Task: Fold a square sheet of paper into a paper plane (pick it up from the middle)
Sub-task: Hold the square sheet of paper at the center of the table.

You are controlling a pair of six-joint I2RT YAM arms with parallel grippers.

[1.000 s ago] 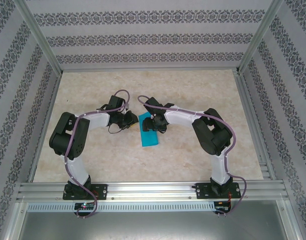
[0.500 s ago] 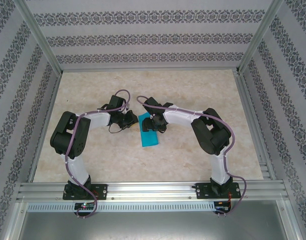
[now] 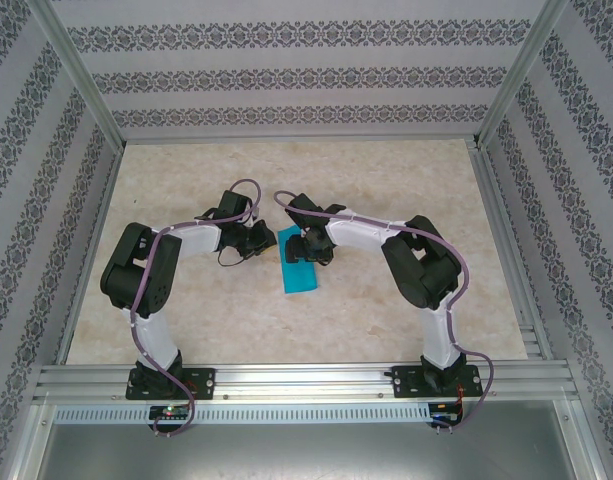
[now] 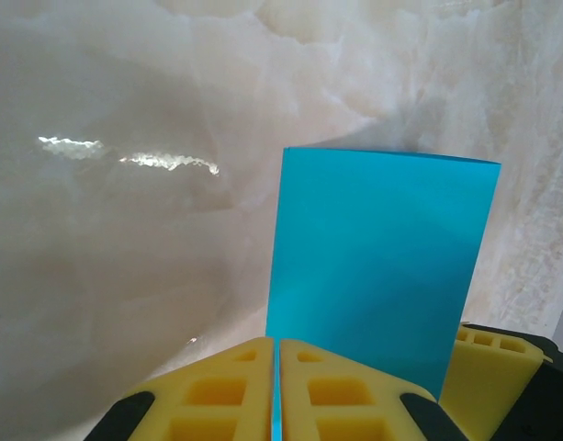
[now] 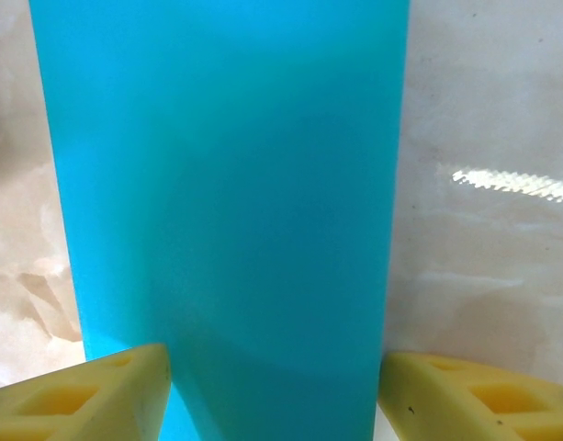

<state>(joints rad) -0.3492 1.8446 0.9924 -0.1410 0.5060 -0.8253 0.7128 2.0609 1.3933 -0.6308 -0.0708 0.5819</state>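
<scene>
The square sheet of paper (image 3: pixel 298 272) lies on the table, folded into a narrow cyan rectangle; a paper plane is out of view. My left gripper (image 3: pixel 269 240) sits at the sheet's upper left. In the left wrist view its yellow jaws (image 4: pixel 277 354) are shut, with a thin cyan line of the paper (image 4: pixel 382 266) showing between them. My right gripper (image 3: pixel 304 250) is over the far end of the paper. It stands open (image 5: pixel 274 386), one yellow finger (image 5: pixel 97 390) on each side of the strip (image 5: pixel 226 184), and I cannot tell whether they touch it.
The pale marble-patterned tabletop (image 3: pixel 406 180) has free room all round the paper. Patterned walls and a metal frame (image 3: pixel 76 100) close in the sides and back. A rail (image 3: pixel 306 380) with both arm bases runs along the near edge.
The left jaws have closed a bit more. The right arm has shifted slightly to the left. The paper has stayed in place.
</scene>
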